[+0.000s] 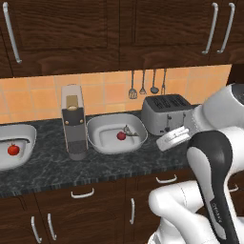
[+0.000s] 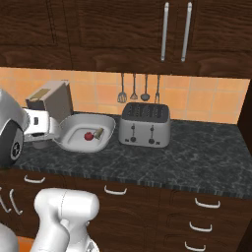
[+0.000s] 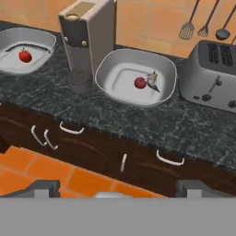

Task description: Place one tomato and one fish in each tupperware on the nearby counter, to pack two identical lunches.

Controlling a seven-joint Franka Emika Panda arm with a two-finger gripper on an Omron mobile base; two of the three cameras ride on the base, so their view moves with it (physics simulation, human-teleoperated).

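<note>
Two pale grey tupperware trays sit on the dark speckled counter (image 1: pixel 119 159). The left tupperware (image 1: pixel 25 129) (image 3: pixel 46 39) holds a red tomato (image 1: pixel 13 149) (image 3: pixel 25 56). The second tupperware (image 1: pixel 102 121) (image 2: pixel 74 120) (image 3: pixel 166 67), between coffee machine and toaster, holds a tomato (image 1: pixel 121 136) (image 2: pixel 88 136) (image 3: pixel 140 83) with a small grey fish (image 1: pixel 129 131) (image 2: pixel 98 132) (image 3: pixel 153 79) touching it. My gripper (image 3: pixel 117 191) is open and holds nothing. It hangs back from the counter's front edge and looks down at both trays from above the drawers.
A tall grey coffee machine (image 1: pixel 73 121) (image 3: pixel 87 34) stands between the trays. A silver toaster (image 1: pixel 167 113) (image 2: pixel 145 124) (image 3: pixel 212 73) sits to the right. Utensils (image 1: pixel 147 85) hang on the tiled wall. Dark drawers with silver handles (image 3: pixel 168 159) run below, and wall cabinets above.
</note>
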